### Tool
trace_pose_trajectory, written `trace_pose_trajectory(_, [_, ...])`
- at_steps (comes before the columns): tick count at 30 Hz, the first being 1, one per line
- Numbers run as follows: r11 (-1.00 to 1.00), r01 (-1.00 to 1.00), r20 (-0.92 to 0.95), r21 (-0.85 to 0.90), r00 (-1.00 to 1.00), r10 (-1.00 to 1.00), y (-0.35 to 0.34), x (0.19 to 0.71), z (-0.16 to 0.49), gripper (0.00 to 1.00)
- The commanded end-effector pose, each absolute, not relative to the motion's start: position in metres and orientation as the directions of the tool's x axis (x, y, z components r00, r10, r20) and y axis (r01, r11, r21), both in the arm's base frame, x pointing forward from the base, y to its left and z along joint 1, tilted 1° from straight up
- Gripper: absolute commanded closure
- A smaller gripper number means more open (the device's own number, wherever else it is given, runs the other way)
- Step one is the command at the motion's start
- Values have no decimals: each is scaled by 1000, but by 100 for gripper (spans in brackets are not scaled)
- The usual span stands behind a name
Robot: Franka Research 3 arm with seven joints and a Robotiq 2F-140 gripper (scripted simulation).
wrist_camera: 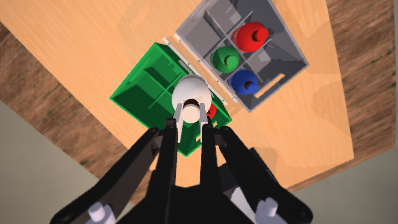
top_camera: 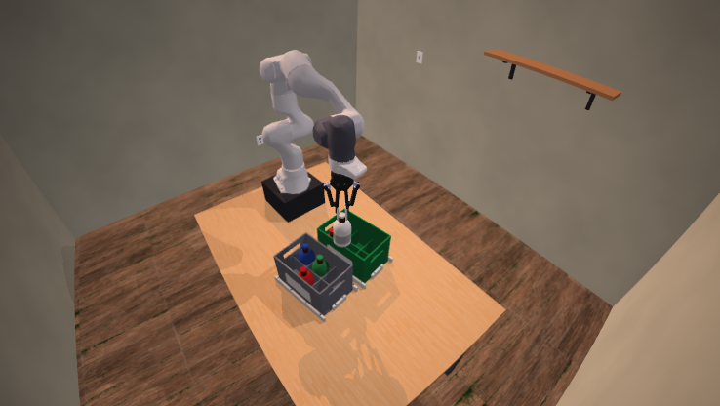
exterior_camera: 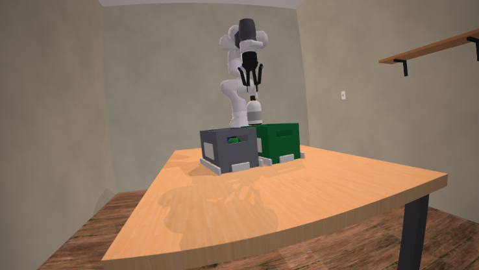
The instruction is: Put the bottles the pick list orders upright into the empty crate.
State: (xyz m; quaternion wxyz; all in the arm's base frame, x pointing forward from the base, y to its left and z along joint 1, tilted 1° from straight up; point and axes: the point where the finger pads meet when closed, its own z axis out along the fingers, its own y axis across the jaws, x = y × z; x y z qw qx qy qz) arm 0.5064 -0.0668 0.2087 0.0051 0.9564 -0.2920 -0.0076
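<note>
My gripper (top_camera: 341, 212) (exterior_camera: 253, 95) (wrist_camera: 191, 111) is shut on the neck of a white bottle (top_camera: 341, 234) (exterior_camera: 254, 112) (wrist_camera: 191, 90). The bottle hangs upright just above the green crate (top_camera: 370, 269) (exterior_camera: 285, 147) (wrist_camera: 131, 104). A red bottle (top_camera: 331, 231) (wrist_camera: 212, 111) stands in that crate, largely hidden by the white one. The grey crate (top_camera: 318, 302) (exterior_camera: 234, 156) (wrist_camera: 295, 56) holds a blue bottle (top_camera: 305, 256) (wrist_camera: 244, 83), a green bottle (top_camera: 320, 266) (wrist_camera: 225, 60) and another red bottle (top_camera: 304, 277) (wrist_camera: 250, 37). Both crates look level. The pick list is not visible.
The two crates stand close side by side on the wooden table (top_camera: 428, 322) (exterior_camera: 335, 177) (wrist_camera: 320, 130), with low white strips (top_camera: 302, 300) (exterior_camera: 241, 167) around their bases. The robot's black base block (top_camera: 290, 206) is behind them. A wall shelf (top_camera: 549, 72) (exterior_camera: 432, 48) is far off.
</note>
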Motion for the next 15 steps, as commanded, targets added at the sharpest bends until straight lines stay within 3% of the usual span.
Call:
trace_pose_trajectory(1, [-818, -575, 6, 8, 818, -575, -59, 508, 214, 100])
trace_pose_trajectory(15, [-818, -575, 6, 8, 818, -575, -37, 498, 214, 100])
